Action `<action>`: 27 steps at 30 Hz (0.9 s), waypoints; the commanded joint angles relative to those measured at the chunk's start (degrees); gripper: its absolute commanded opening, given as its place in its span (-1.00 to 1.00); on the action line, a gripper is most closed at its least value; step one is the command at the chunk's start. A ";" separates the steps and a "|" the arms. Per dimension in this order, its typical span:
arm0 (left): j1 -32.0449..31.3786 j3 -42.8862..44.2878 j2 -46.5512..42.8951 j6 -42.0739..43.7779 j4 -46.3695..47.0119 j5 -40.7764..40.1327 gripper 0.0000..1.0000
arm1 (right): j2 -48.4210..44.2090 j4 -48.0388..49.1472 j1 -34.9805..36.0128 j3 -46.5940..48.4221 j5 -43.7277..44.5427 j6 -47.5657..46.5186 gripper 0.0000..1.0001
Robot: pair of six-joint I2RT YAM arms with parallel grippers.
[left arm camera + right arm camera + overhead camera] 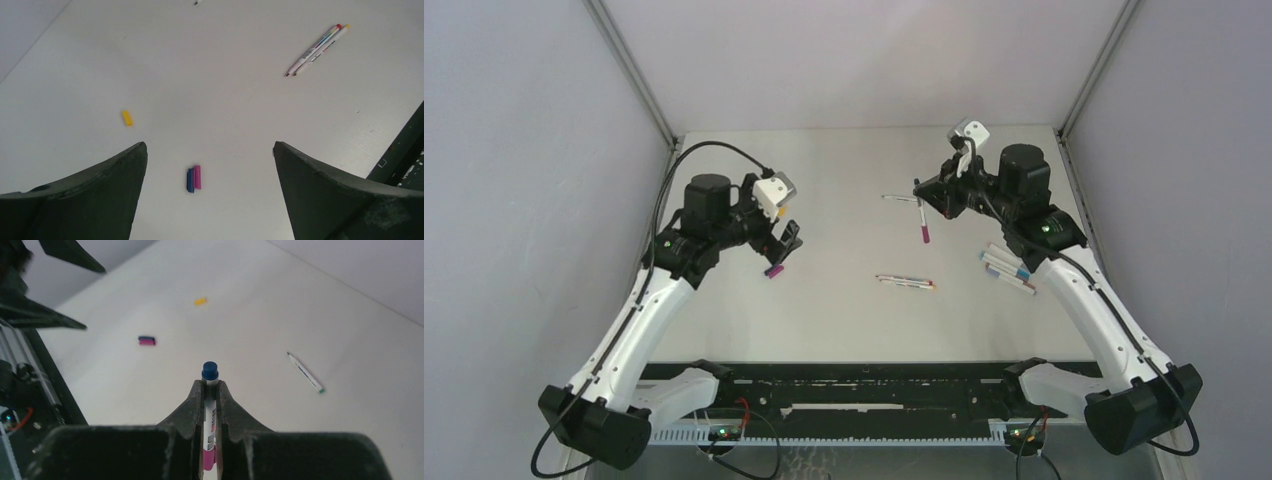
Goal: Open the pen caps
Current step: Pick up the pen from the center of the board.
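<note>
My right gripper point(210, 386) is shut on a white pen point(210, 412) held above the table. The pen's blue end point(210, 371) sticks out past the fingertips, and its magenta end point(924, 236) hangs below the gripper point(921, 200). My left gripper point(210, 146) hangs open and empty over a blue and a magenta pen cap point(194, 179), which lie side by side on the table. A yellow cap point(127, 118) lies further off. In the top view the left gripper point(782, 246) is just above the caps point(774, 271).
Two pens point(904, 282) lie together mid-table. Several more pens point(1009, 270) sit by the right arm. A single green-tipped pen point(305, 372) lies near the right gripper. Grey walls close in the table, and a black rail point(854, 385) runs along the near edge.
</note>
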 commanded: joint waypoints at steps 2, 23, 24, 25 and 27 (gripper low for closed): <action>-6.02 7.03 4.11 -2.93 2.93 -0.99 1.00 | 2.71 11.45 0.30 2.59 -4.06 16.41 -1.00; -16.80 17.51 19.44 -25.31 15.18 6.45 1.00 | 5.35 42.13 -9.31 -12.72 -11.40 62.67 -1.00; -17.33 17.74 19.88 -25.58 15.10 5.78 1.00 | 5.19 42.77 -9.52 -13.35 -11.19 63.88 -1.00; -17.87 17.99 20.20 -25.80 15.06 4.69 1.00 | 5.01 43.16 -9.87 -13.99 -10.92 65.02 -1.00; -19.32 18.45 20.85 -25.90 14.72 1.40 0.99 | 4.72 43.02 -10.45 -15.11 -9.87 67.23 -1.00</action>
